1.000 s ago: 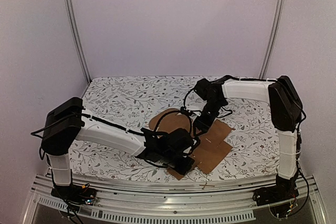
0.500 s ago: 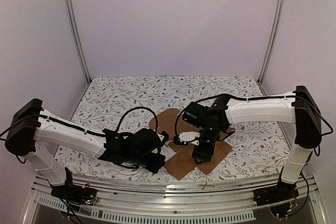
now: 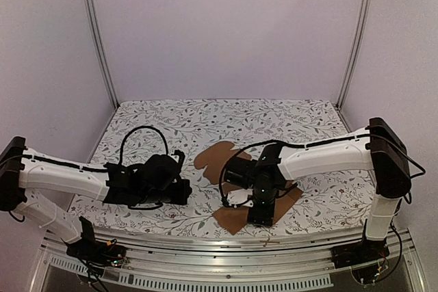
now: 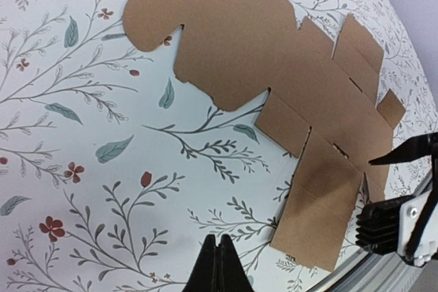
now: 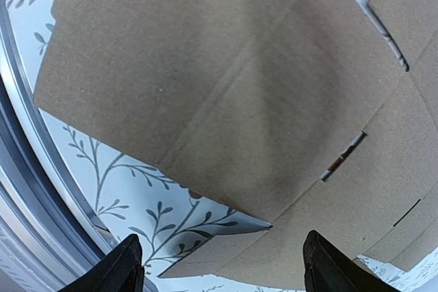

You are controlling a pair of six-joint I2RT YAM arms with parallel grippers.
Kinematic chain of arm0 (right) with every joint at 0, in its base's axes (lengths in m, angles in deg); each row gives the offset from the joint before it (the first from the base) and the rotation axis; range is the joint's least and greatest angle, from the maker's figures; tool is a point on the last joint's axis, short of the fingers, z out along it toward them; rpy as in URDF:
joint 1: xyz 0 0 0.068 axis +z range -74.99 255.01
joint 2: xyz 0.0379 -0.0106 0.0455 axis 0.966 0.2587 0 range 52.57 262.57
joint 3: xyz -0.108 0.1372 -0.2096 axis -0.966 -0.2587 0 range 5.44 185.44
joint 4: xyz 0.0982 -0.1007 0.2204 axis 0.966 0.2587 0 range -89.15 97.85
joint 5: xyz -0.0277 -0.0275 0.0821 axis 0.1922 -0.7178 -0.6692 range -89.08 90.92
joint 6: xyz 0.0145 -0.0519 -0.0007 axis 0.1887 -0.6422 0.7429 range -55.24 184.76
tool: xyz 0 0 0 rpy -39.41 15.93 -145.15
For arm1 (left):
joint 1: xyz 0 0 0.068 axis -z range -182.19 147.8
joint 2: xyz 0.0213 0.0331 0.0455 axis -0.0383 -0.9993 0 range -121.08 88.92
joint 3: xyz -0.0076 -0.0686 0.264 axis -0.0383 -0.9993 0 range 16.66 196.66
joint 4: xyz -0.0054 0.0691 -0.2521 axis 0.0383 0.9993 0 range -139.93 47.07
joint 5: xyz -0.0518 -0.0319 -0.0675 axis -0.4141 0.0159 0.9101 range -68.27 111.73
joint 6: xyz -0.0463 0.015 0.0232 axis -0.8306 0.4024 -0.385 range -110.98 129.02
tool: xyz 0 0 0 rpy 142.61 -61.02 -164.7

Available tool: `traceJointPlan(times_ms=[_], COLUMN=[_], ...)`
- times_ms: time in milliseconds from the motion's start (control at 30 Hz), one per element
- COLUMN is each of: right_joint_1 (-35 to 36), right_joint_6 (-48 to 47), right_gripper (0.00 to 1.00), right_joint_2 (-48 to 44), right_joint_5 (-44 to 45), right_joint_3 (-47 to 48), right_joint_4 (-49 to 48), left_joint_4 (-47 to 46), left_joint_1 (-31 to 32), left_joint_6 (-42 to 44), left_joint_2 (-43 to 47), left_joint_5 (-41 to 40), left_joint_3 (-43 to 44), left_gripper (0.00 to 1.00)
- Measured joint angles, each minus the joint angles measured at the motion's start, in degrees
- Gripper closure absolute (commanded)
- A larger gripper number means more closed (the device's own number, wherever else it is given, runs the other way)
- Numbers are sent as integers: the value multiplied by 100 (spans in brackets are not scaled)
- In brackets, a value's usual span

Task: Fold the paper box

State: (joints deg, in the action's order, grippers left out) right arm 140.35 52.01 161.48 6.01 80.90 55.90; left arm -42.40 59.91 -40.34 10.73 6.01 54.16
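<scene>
The paper box (image 3: pixel 215 157) lies flat and unfolded on the floral table, a brown die-cut sheet with a rounded flap at the far end. In the left wrist view the paper box (image 4: pixel 233 39) spreads across the upper right. My left gripper (image 3: pixel 185 191) is shut and empty, to the left of the sheet; its tips (image 4: pixel 219 249) hover over bare cloth. My right gripper (image 3: pixel 260 211) hangs over the sheet's near panels. In its own view the right gripper (image 5: pixel 222 268) is open above the creased cardboard (image 5: pixel 205 80), with nothing held.
A metal rail (image 3: pixel 226 243) runs along the table's near edge, close to the sheet's near corner; the same rail (image 5: pixel 17 169) shows just left of the right fingers. Purple walls close in the back and sides. The right gripper body (image 4: pixel 400 220) shows at the left wrist view's right edge.
My left arm has drawn back to the left, off the sheet. My right arm has swung in toward the near edge over the sheet, and its jaws have opened wider.
</scene>
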Motion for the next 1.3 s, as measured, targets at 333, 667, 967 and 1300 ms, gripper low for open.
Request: traceJointPlan(times_ms=[333, 667, 967, 1300], right_joint_1=[369, 256, -116, -610], right_joint_6=[4, -7, -15, -44], right_gripper=[41, 57, 60, 67], right_joint_2=[293, 188, -96, -129], right_joint_5=[647, 979, 962, 756], right_joint_3=[-4, -210, -420, -442], right_joint_4=[-4, -70, -63, -44], left_joint_4=[31, -575, -824, -778], left_joint_1=[-903, -973, -640, -551], left_joint_6=[417, 848, 817, 831], left_joint_2=[-575, -3322, -4054, -4157], left_joint_5=[184, 1735, 2356, 2439], left_joint_3=[822, 3053, 3195, 3289], left_gripper=[98, 98, 98, 100])
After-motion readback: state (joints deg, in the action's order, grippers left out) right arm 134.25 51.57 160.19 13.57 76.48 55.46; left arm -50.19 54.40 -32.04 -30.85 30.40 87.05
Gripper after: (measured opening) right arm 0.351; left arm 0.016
